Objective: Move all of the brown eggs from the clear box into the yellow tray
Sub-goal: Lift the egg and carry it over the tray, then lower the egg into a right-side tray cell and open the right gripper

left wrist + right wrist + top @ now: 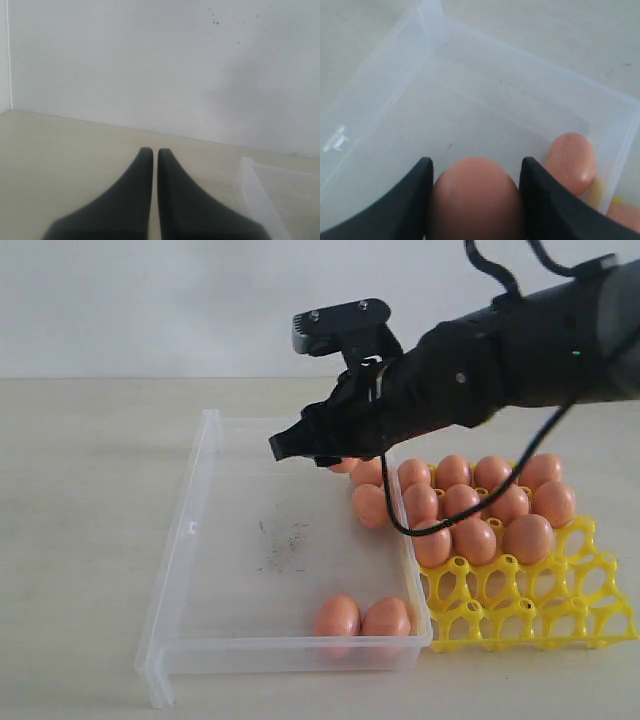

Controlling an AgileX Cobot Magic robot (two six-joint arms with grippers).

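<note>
Right hand [476, 170] clamped on one brown egg [474, 200] over the clear box [190, 540], another egg [571, 161] just beside it, two eggs [362, 618] at the box's near wall, egg cluster [480, 510] in the adjoining yellow tray [530, 615]; left hand [155, 155] closed, empty.

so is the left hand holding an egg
No, the left hand is shut tight with nothing in it.

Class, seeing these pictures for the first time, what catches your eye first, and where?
The black right gripper, over the far side of the clear box, grips a brown egg. To the box's right, a cluster of brown eggs fills the far rows of the bright yellow tray; two more eggs lie in the box's near right corner.
</note>
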